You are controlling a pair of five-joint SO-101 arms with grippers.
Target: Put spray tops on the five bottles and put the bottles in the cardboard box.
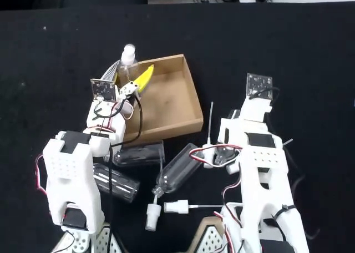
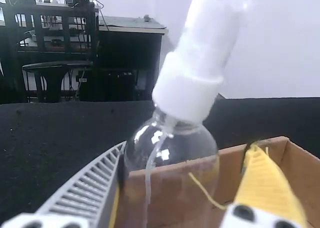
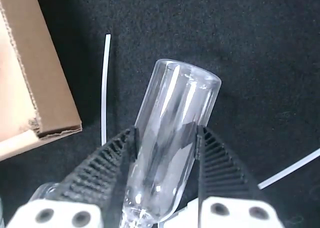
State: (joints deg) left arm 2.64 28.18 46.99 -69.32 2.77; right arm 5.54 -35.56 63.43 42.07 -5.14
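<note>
Plastic this thin is looking light, slick, easily dented; mid-body is seeming the safest hold. Left gripper (image 1: 128, 76) is letting go of a capped bottle (image 1: 128, 61) over the cardboard box's (image 1: 166, 132) far left corner; right gripper (image 3: 166, 131) is clamping an uncapped bottle (image 3: 175, 108) toward the desk's (image 1: 288, 53) near edge.

Loose bottles (image 1: 138, 154) crowd beside the cardboard box (image 1: 172, 130).

capped bottle (image 1: 128, 64): upright at box (image 1: 172, 100) corner | uncapped bottle (image 1: 177, 174): lying flat
</note>
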